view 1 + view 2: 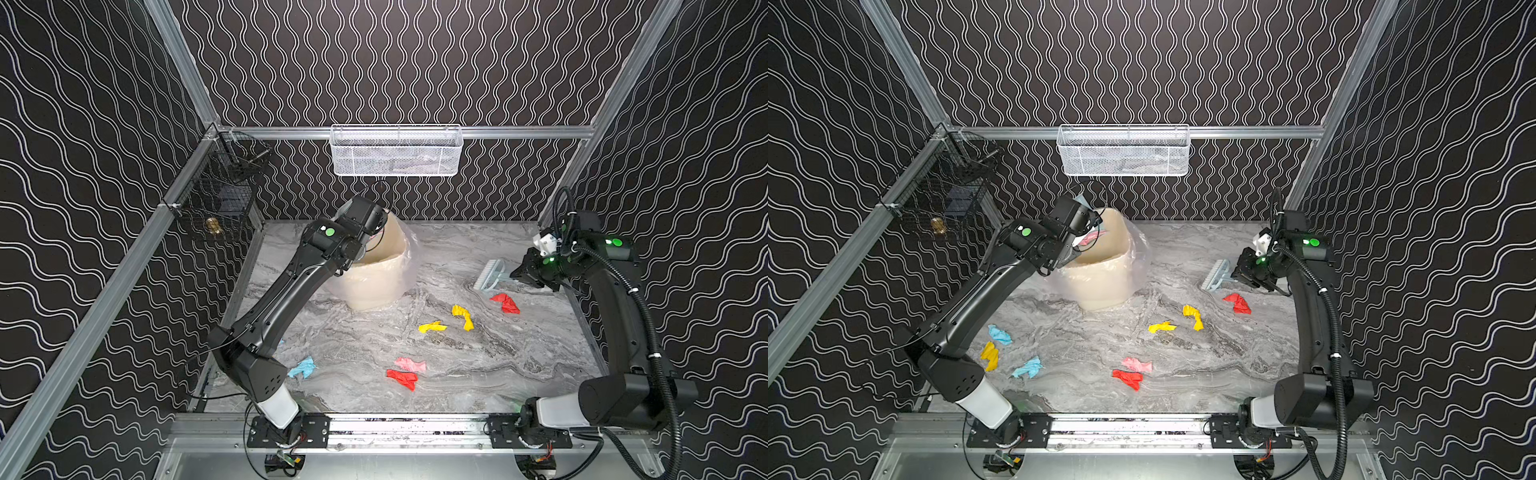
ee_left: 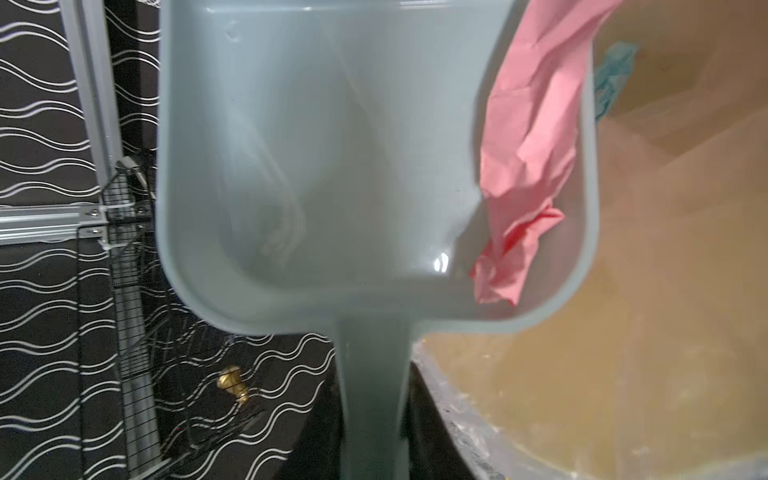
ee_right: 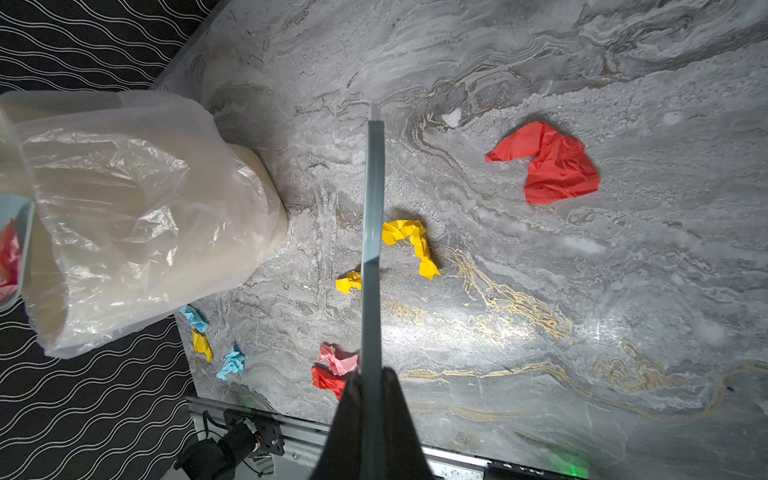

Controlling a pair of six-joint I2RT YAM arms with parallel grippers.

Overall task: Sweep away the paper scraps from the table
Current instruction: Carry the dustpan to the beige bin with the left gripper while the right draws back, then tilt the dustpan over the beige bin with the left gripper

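Note:
My left gripper (image 2: 372, 419) is shut on the handle of the pale blue dustpan (image 2: 324, 158), which is tilted over the beige lined bin (image 1: 378, 278). A pink paper scrap (image 2: 528, 166) lies against the pan's side wall. At the right, my right gripper (image 3: 371, 384) is shut on the handle of the pale blue hand brush (image 1: 492, 274), held well above the table (image 1: 478, 374). Loose on the table lie paper scraps: red (image 1: 506, 302), yellow (image 1: 463, 316), yellow (image 1: 432, 327), pink (image 1: 410, 364), red (image 1: 403, 378) and blue (image 1: 303, 368). The left arm hides others in that top view: blue (image 1: 999, 334) and yellow (image 1: 990, 356).
A white mesh basket (image 1: 397, 151) hangs on the back rail. A black wire basket (image 1: 220, 195) with a brass fitting hangs on the left rail. Clear plastic lining drapes over the bin's sides. An aluminium rail (image 1: 395, 426) runs along the front edge.

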